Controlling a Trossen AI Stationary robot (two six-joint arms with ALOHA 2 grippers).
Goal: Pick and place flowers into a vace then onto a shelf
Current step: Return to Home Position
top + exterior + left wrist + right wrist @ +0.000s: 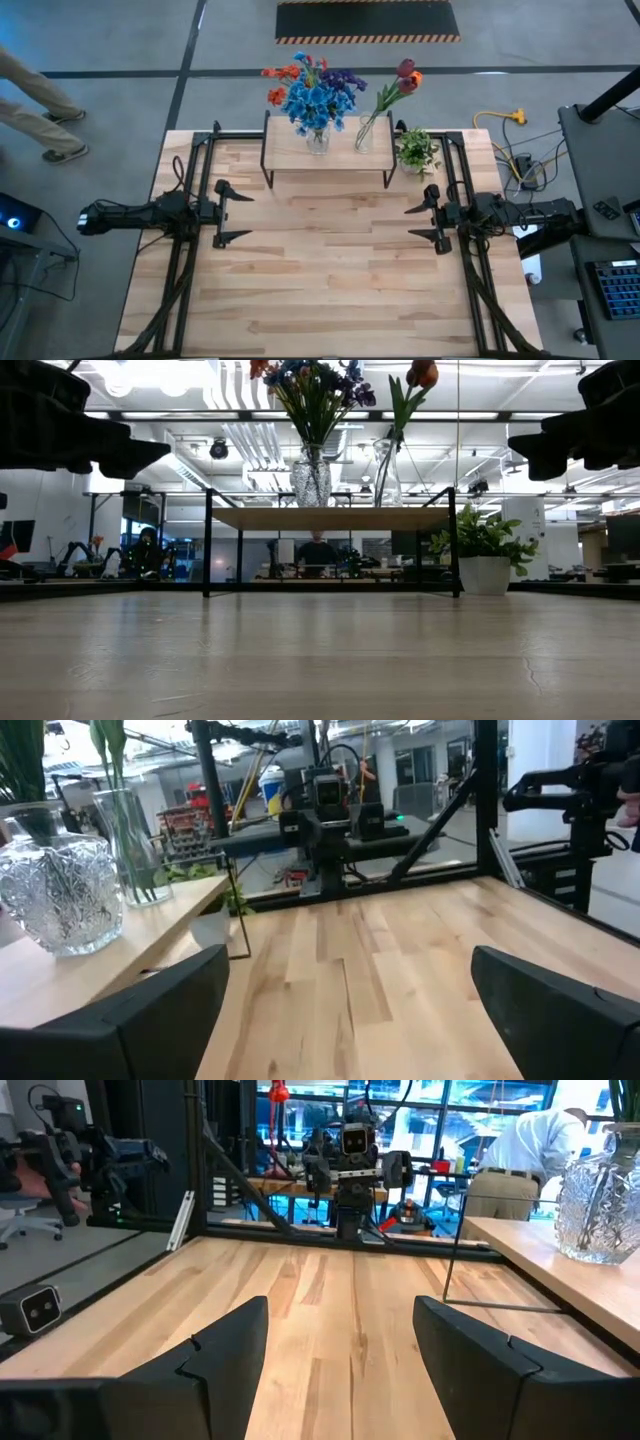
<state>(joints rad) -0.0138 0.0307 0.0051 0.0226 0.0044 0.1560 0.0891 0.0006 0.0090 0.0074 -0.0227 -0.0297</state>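
**Current state**

1. The shelf (pixel 340 158) stands at the far-centre edge of the table (pixel 330 290). All positions below are given relative to the shelf.
2. Two glass vases stand upright on the shelf top.
   - The cut-glass vase (pixel 317 138) is at the left-centre of the plank. It holds the blue, purple and orange flowers (pixel 315 92), which rise well above the shelf.
   - The slender vase (pixel 364 135) is just right of it, apart from it. It holds the dark red and orange-red flowers (pixel 405 78), whose stems lean toward the right end of the shelf.
   - The low view confirms that both vases rest on the plank and not on the table beneath it.
3. The potted plant (pixel 416 150) stands on the table, just beside the right end of the shelf.
4. The left tool (pixel 250 215) is in front of the left end of the shelf, well apart from it and raised above the table.
   - Its fingers (pixel 150 1010) are spread wide with nothing between them.
   - It points across the table, parallel to the front of the shelf.
5. The right tool (pixel 408 223) is in front of the right end of the shelf, also well apart and raised.
   - Its fingers (pixel 200 1370) are spread with nothing between them.
   - It points toward the left tool.
6. The table surface in front of the shelf, between the two tools, is bare wood.
7. A person's legs (pixel 35 100) show on the floor, well off to the left of the shelf and beyond the table edge.
8. A seated person (pixel 317 550) shows in the room behind the shelf, visible under the plank in the low view.
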